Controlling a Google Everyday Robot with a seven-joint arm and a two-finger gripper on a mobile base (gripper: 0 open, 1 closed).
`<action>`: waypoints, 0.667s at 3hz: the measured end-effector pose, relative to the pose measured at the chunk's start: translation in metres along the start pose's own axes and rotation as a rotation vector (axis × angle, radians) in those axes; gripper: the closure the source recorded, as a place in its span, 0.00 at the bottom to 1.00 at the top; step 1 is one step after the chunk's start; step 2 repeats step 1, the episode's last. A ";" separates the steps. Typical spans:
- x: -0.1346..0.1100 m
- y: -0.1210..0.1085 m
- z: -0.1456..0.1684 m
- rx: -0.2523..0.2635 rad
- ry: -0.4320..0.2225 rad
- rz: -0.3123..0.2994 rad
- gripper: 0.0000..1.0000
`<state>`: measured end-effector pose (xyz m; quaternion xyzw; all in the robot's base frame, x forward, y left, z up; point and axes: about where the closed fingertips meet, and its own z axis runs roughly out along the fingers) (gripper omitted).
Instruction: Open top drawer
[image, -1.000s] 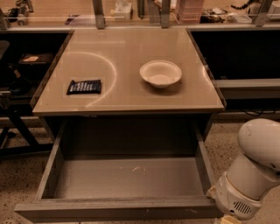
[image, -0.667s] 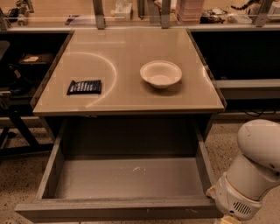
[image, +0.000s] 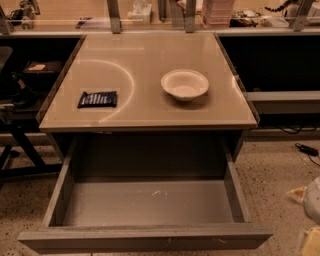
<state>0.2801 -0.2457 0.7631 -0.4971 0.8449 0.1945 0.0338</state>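
Note:
The top drawer (image: 145, 205) stands pulled far out from under the beige cabinet top (image: 145, 107). Its deep grey box is empty except for small pale marks on the floor. Its flat front panel (image: 145, 239) runs along the bottom of the camera view. A white rounded part of my arm (image: 313, 200) shows at the right edge, low and to the right of the drawer. My gripper is partly in view.
A white bowl (image: 184, 84) and a dark snack packet (image: 97, 99) lie on the cabinet top. Dark shelving and a chair base (image: 20, 140) stand to the left. A cable (image: 305, 149) lies on the speckled floor to the right.
My arm has drawn back to the right and mostly left the view. The drawer stays open and has not moved.

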 end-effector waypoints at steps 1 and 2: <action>0.065 -0.007 -0.068 0.168 -0.042 0.178 0.00; 0.065 -0.007 -0.068 0.168 -0.042 0.178 0.00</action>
